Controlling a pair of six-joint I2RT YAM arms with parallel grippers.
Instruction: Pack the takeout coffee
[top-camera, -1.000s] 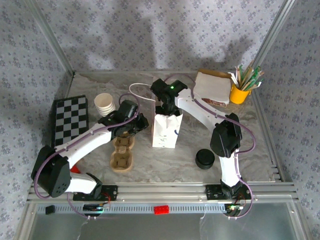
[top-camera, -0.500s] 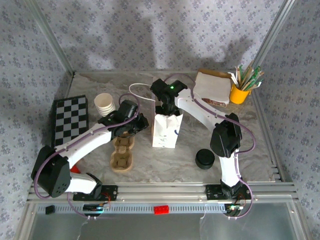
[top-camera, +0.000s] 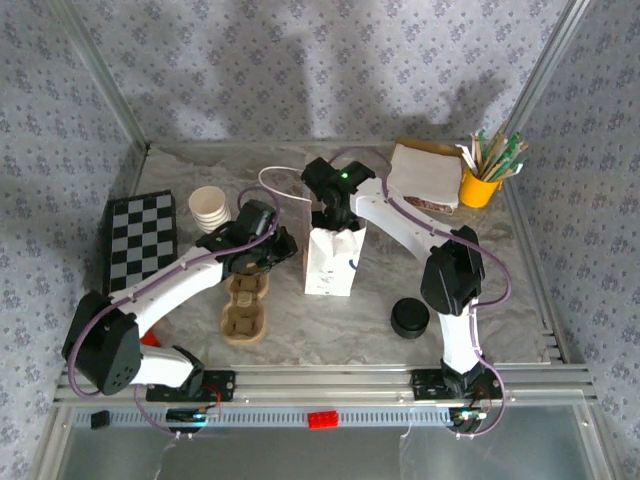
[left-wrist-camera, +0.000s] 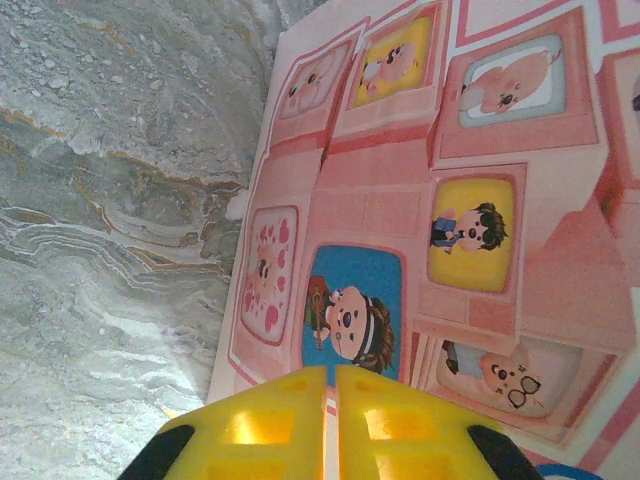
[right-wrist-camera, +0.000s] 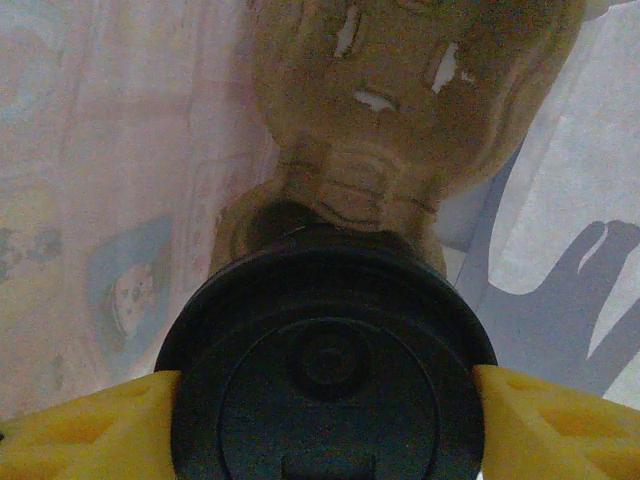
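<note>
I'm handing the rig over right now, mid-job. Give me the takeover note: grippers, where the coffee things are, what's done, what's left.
The left gripper is shut, close against the printed side of the paper bag.
The right gripper is down in the bag's mouth, with a finger on each side of the black lid. I can't tell whether it is gripping or has released.
The cup, if it is under the lid, is hidden. A pulp carrier lies below, inside the bag.
Done: the lid is inside the bag.
Left: probably seat it in the carrier, release and withdraw.
</note>
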